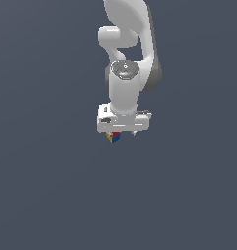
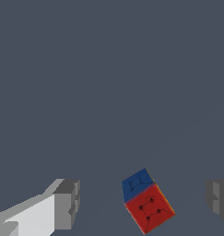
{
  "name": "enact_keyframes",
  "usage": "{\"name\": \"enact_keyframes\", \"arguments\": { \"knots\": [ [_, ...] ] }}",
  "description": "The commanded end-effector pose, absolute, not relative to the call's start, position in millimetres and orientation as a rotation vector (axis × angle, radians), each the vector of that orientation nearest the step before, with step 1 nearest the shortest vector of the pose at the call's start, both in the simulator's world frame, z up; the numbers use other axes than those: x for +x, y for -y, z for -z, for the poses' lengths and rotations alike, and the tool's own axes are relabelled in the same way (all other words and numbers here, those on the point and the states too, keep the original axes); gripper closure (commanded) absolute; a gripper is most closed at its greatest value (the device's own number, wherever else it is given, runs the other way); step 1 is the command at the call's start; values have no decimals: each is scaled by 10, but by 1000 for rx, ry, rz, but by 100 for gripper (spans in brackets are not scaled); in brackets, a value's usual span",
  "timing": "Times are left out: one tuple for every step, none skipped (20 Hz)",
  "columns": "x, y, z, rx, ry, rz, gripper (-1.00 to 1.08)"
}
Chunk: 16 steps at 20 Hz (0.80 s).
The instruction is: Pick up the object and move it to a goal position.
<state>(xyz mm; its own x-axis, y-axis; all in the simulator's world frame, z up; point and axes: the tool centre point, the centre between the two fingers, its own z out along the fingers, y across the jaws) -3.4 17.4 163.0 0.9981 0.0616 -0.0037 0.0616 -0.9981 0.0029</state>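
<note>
The object is a tiny cube (image 2: pixel 148 207) with red, blue and yellow faces. In the wrist view it lies turned at an angle between my two fingers and touches neither. My white gripper (image 2: pixel 142 203) is open, with one grey fingertip (image 2: pixel 67 203) on one side of the cube and the other fingertip (image 2: pixel 218 197) on the other side. In the exterior view the gripper (image 1: pixel 121 133) hangs straight down from the white arm, and the cube (image 1: pixel 113 137) peeks out just under the hand, partly hidden by it.
A plain dark grey surface (image 1: pixel 51 185) fills both views. No other objects, containers or edges show. No goal marker shows in either view.
</note>
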Motion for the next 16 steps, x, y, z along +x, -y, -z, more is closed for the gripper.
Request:
{"name": "enact_keyframes", "arguments": {
  "knots": [
    [-34,-174,-1630,3137,-97,6,-92],
    [-32,-169,-1632,3137,-96,5,-92],
    [-27,-155,-1638,3138,-93,1,-92],
    [-18,-133,-1649,3140,-89,-4,-92],
    [-5,-100,-1664,3142,-82,-12,-92],
    [11,-60,-1683,3145,-73,-22,-92],
    [27,-23,-1702,3148,-63,-32,-92],
    [40,7,-1720,3150,-54,-40,-92],
    [52,30,-1734,3151,-46,-46,-92],
    [61,45,-1746,3152,-39,-50,-92],
    [66,50,-1753,3153,-35,-52,-92],
    [65,46,-1755,3153,-35,-52,-92],
    [63,44,-1749,3152,-37,-50,-92],
    [58,41,-1743,3152,-41,-49,-92],
    [53,41,-1736,3152,-47,-48,-92],
    [46,43,-1728,3151,-54,-48,-92]
  ]
}}
